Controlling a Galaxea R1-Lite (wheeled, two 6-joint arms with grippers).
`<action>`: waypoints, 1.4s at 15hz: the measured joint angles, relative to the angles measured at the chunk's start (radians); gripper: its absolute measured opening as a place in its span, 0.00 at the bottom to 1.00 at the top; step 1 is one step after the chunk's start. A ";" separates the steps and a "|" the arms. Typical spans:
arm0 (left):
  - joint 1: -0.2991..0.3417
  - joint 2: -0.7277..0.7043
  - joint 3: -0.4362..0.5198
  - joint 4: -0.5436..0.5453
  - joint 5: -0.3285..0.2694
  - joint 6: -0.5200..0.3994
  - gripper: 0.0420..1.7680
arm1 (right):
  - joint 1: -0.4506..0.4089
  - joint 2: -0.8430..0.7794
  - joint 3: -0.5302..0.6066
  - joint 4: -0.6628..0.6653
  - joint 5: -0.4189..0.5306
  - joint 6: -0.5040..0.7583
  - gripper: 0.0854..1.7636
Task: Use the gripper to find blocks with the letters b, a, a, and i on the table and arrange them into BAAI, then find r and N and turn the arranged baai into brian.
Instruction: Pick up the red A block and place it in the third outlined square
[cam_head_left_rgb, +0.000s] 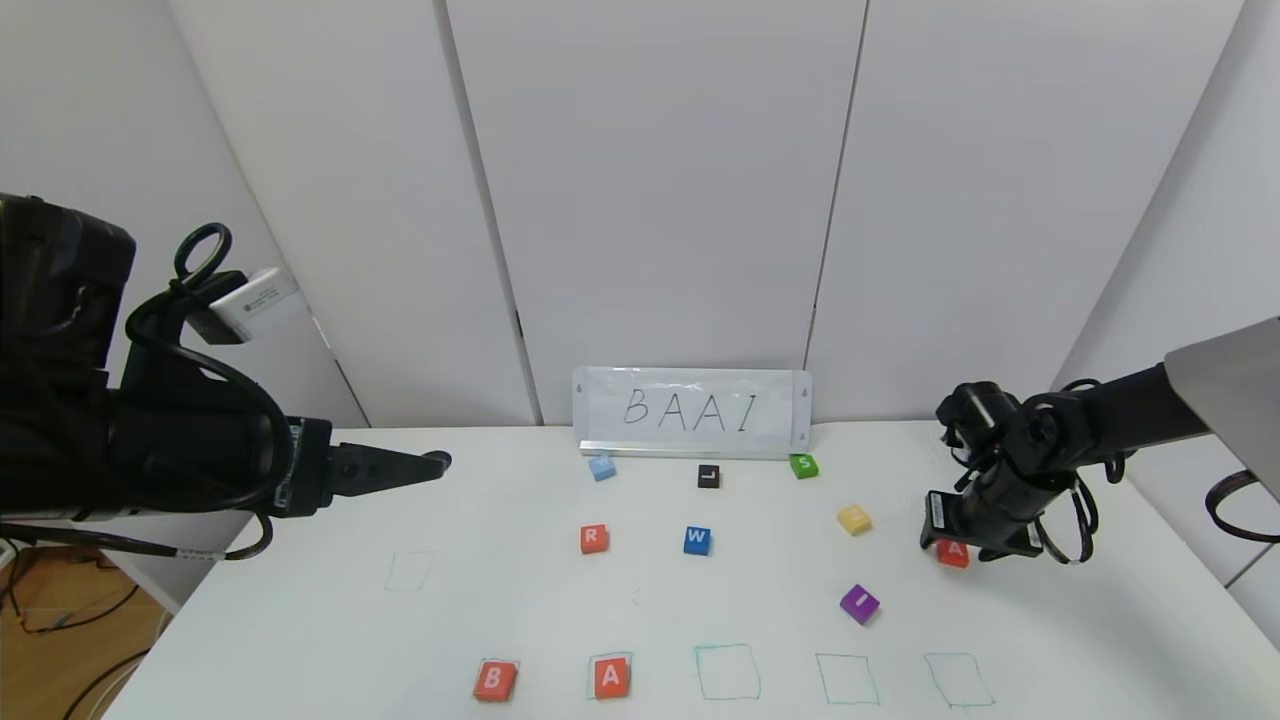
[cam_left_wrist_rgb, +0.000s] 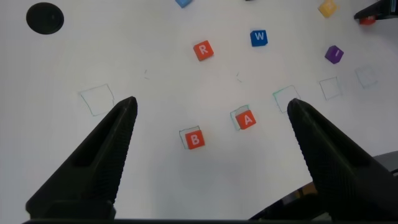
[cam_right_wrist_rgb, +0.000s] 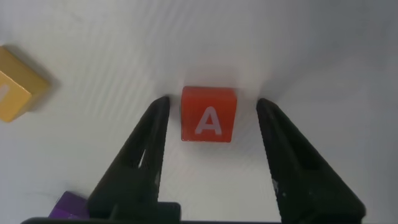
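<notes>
An orange-red A block (cam_right_wrist_rgb: 209, 114) lies on the white table (cam_head_left_rgb: 1100, 620) at the right. My right gripper (cam_right_wrist_rgb: 213, 102) is lowered around it, open, one finger on each side with a small gap to the block. In the head view the same A block (cam_head_left_rgb: 953, 552) peeks out under the right gripper (cam_head_left_rgb: 950, 548). The B block (cam_head_left_rgb: 495, 680) and another A block (cam_head_left_rgb: 611, 677) sit in drawn squares at the front. The purple I block (cam_head_left_rgb: 859, 603) and the R block (cam_head_left_rgb: 593, 538) lie loose. My left gripper (cam_head_left_rgb: 440, 462) hovers open at the left.
Three green drawn squares (cam_head_left_rgb: 727, 671) to the right of the front A hold nothing. Loose blocks: blue W (cam_head_left_rgb: 697, 540), black L (cam_head_left_rgb: 708, 476), green S (cam_head_left_rgb: 804, 465), light blue (cam_head_left_rgb: 601, 466), yellow (cam_head_left_rgb: 853, 519). A BAAI sign (cam_head_left_rgb: 690, 410) stands at the back.
</notes>
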 joint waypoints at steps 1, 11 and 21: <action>0.001 0.000 -0.001 0.000 0.000 0.001 0.97 | 0.000 0.000 0.000 0.001 -0.001 -0.001 0.51; 0.009 0.000 -0.003 0.000 0.001 0.001 0.97 | 0.003 -0.003 0.000 0.006 -0.002 -0.001 0.27; 0.022 0.006 -0.005 0.000 0.001 0.012 0.97 | 0.097 -0.167 0.002 0.156 -0.004 0.034 0.27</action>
